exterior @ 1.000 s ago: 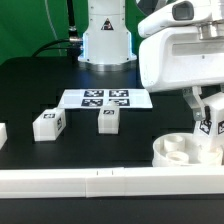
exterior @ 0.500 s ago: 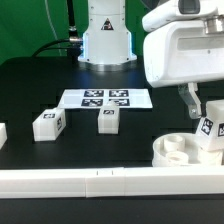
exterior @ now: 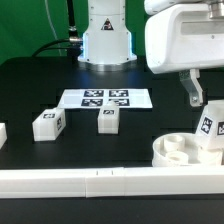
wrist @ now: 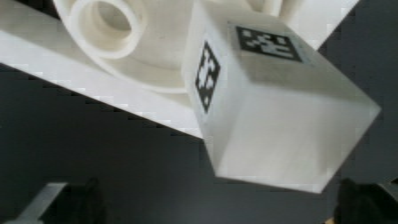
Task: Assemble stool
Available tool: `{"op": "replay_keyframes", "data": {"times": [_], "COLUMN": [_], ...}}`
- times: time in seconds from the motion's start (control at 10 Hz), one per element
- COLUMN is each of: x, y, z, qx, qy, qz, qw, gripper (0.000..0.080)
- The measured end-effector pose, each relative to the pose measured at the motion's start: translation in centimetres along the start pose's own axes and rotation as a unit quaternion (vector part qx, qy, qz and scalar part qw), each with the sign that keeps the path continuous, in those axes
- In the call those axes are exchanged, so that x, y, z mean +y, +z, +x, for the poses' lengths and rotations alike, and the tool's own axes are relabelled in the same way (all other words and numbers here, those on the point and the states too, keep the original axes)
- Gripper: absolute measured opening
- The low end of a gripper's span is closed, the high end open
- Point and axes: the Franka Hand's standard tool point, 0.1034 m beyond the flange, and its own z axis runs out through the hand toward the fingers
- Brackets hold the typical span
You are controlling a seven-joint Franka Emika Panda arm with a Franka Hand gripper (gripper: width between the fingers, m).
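Early days on this stool. One leg [exterior: 209,127] stands on the seat [exterior: 176,150], near right, and I can't tell if it's screwed home. The gripper [wrist: 214,202] hangs just above it, fingers spread, holding nothing. Count: one seat, three legs. The two loose legs [exterior: 47,123] [exterior: 109,119] sit left, just near of the marker board [exterior: 107,98].

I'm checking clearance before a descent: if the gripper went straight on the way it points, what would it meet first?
Most likely the top of the leg standing on the seat; the wrist view shows it directly ahead of the open gripper, though the gap is hard to judge.
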Motion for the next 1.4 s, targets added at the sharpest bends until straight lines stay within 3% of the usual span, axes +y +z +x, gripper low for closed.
{"op": "replay_keyframes", "data": {"times": [0.5,0.8,1.0,1.2,1.4], "x": [-0.2,-1.6,-0.8,-0.9,-0.7], "y": [0.3,0.1,0.5,0.6,0.6], "z": [-0.4,-0.6,-0.6,-0.6,-0.7], "qx": [-0.025,-0.145,-0.146,-0.146,-0.143], "qy": [-0.003,0.004,-0.022,-0.03,-0.107], "qz": [0.007,0.038,0.042,0.044,0.054], "qw": [1.0,0.989,0.988,0.988,0.982], "gripper": [0.0649,0.0649,0.0649,0.0649,0.0649]}}
